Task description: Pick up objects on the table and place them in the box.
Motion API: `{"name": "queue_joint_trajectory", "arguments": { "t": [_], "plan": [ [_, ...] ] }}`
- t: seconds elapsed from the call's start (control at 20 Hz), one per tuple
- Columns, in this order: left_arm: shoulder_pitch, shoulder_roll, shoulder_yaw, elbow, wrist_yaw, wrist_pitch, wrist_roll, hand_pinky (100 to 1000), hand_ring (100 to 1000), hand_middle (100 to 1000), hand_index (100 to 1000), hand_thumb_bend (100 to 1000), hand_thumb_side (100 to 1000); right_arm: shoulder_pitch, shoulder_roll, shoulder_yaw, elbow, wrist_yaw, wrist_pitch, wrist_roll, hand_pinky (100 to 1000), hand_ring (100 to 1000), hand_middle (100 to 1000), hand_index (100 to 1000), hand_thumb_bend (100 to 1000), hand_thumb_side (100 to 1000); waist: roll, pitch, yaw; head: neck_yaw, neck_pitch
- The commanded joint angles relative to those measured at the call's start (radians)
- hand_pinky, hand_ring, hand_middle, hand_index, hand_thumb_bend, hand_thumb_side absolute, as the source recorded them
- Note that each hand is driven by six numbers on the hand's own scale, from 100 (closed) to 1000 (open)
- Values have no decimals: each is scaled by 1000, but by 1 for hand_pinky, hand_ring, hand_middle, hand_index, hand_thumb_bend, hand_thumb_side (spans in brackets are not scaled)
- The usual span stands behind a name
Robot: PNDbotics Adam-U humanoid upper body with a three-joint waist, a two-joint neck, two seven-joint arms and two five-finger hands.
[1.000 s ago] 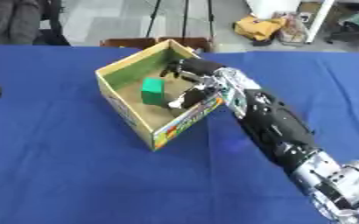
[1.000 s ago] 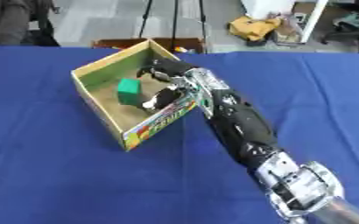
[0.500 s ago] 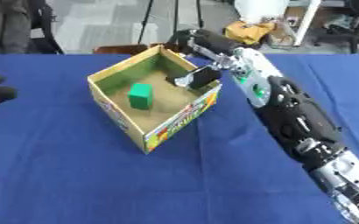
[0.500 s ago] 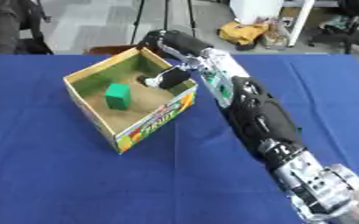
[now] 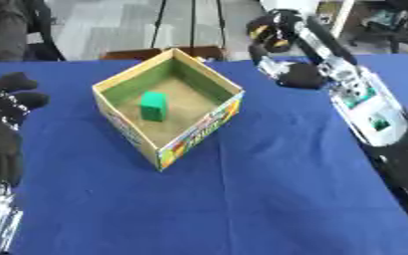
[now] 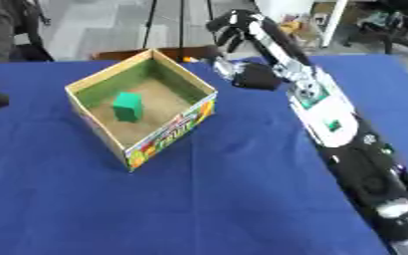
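Left eye view shows more of left hand [image 5: 5,119], open, box [image 5: 125,129] nearby.

- The scene is lit evenly and fairly brightly; no single lamp can be made out.
- A soft shadow is cast inside the cardboard box [image 5: 168,107], along its walls on the side away from the right hand [image 6: 238,47].
- The right hand itself is slightly soft, but its open fingers can be read.
- The blue tablecloth [image 5: 259,199] below that hand is shown without glare.
- The left hand [image 5: 3,124] is rendered as a dark, soft mass.
- The floor beyond the right hand is paler and washed out.
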Motion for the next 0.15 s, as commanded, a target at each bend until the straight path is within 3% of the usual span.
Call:
{"name": "queue_joint_trajectory", "arguments": {
  "t": [0.05,0.15],
  "plan": [
    [-4,28,17,-7,-8,-2,17,715,619,625,745,616,1000,46,-21,-73,-107,-134,57,-33,557,649,711,782,106,642,3,-15,-9,25,4],
    [-1,32,19,-4,-9,0,25,717,622,629,749,615,1000,94,-13,-111,-134,-182,83,-61,557,651,714,782,100,659,6,-14,-25,35,7]
  ]
}}
